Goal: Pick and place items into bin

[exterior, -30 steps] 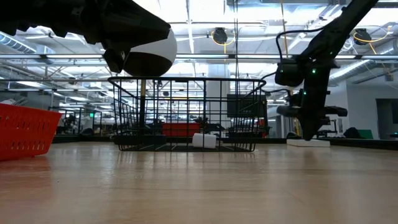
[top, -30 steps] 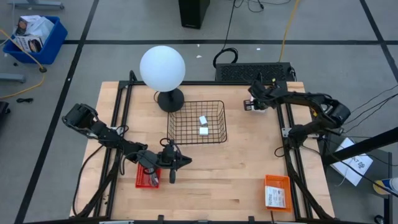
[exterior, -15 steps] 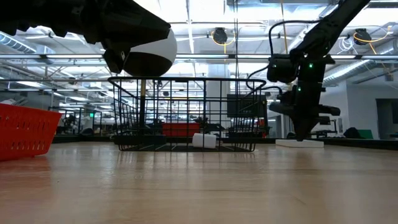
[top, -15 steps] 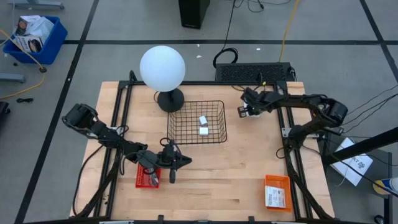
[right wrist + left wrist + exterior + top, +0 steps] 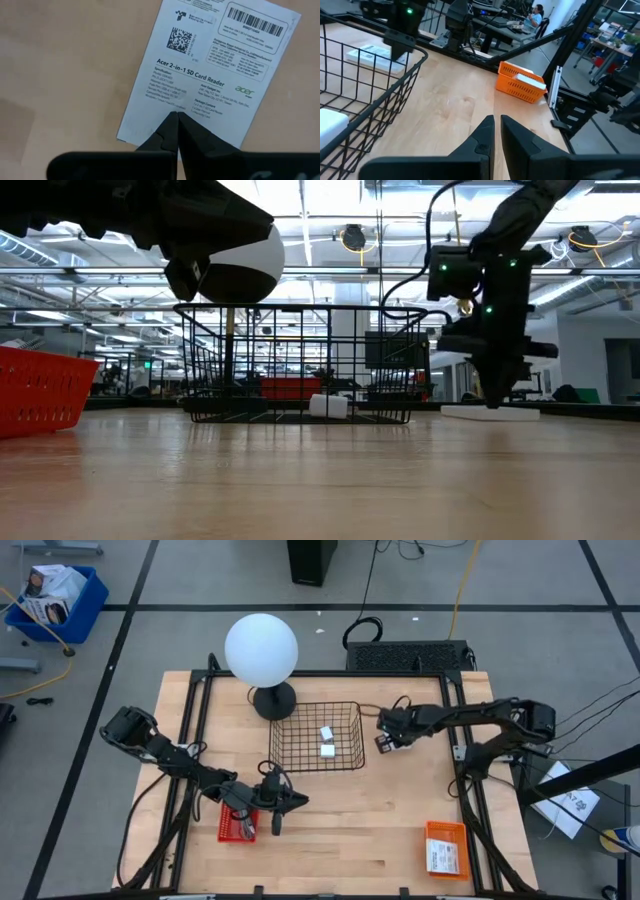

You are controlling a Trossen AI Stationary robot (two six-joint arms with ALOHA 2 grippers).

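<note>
Right tool (image 5: 385, 739) had its two fingers pressed together, and the right wrist view showed their tips over a flat white printed packet (image 5: 210, 75) marked as an SD card reader; whether they pinched it or merely rested on it could not be told. It hung just outside the right wall of the black wire bin (image 5: 300, 735), which sat near the tabletop's far edge beside the white globe lamp (image 5: 261, 649). Two small white blocks (image 5: 326, 741) lay inside the bin. Its arm reached in from the right edge, elbow bent. Left tool (image 5: 277, 824), fingers nearly together and empty, hovered beside a red basket (image 5: 232, 828) near the front edge. An orange basket (image 5: 446, 849) sat at the front right corner.
</note>
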